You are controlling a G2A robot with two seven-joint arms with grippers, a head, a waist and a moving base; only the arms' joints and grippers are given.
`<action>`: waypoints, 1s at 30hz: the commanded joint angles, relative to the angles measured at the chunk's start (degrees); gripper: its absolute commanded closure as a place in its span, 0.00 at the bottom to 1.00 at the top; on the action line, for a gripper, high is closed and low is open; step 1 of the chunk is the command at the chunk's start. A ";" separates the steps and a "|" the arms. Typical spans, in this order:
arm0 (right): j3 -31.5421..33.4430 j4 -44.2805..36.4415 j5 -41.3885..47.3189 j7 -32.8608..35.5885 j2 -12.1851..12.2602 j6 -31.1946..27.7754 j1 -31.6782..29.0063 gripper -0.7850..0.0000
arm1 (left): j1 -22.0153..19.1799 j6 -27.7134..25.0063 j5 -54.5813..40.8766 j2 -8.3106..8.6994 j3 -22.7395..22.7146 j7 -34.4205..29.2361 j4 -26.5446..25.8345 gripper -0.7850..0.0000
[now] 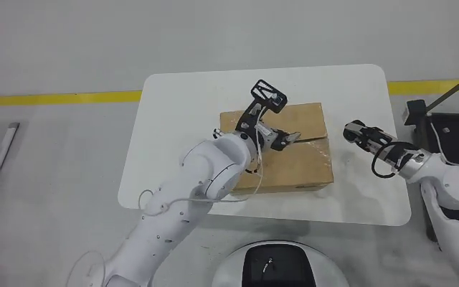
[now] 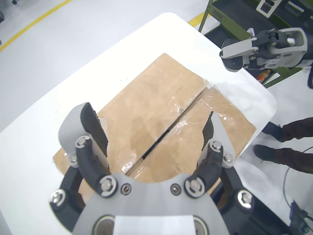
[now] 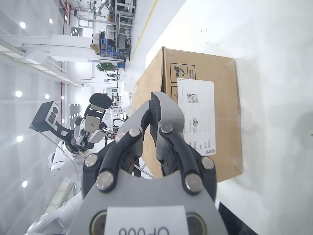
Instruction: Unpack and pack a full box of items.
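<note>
- Left hand [image 1: 285, 138] [image 2: 149, 113]: fingers spread wide, nothing held between them. It hangs over the middle of the box top, above the taped seam. From the right wrist view it sits clear of the cardboard.
- Box [image 1: 308, 168] [image 2: 156, 94] [image 3: 227, 123]: brown cardboard, standing near the centre of the worktop [image 1: 179, 129] [image 2: 97, 62] [image 3: 256, 25]. Both top flaps are down and meet along one seam running the length of the lid.
- Clear tape [image 2: 220, 113] lies wrinkled along that seam. A thin dark gap shows between the flaps for part of its run.
- White label [image 3: 195, 113] is stuck on the box's end wall, the one that faces the right hand.
- Worktop: white, with rounded corners. The box is the one thing standing on it.
- Right hand [image 1: 351, 130] [image 2: 232, 58] [image 3: 154, 101]: fingers drawn together, pads meeting, gripping nothing. It is over bare worktop just off the box's labelled end, near it but not touching.
- Yellow floor line [image 1: 72, 98] runs behind the worktop.
- Green rack [image 2: 244, 13] stands on the floor beyond the worktop's far corner.
</note>
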 commanded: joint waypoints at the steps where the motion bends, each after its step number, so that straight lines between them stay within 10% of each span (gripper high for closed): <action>1: -0.30 -0.03 0.07 0.17 0.05 -0.05 0.22 1.00 | 0.58 2.36 -2.46 0.19 -2.65 -2.40 -1.12 0.00; 11: -3.43 0.35 -0.24 1.53 0.29 0.07 3.62 1.00 | 4.67 16.99 -19.41 1.08 -17.41 -9.62 -1.83 0.00; 30: -7.07 2.80 -6.59 -6.71 0.53 7.74 4.79 1.00 | 6.51 18.38 -25.81 0.57 -18.80 -2.75 2.41 0.00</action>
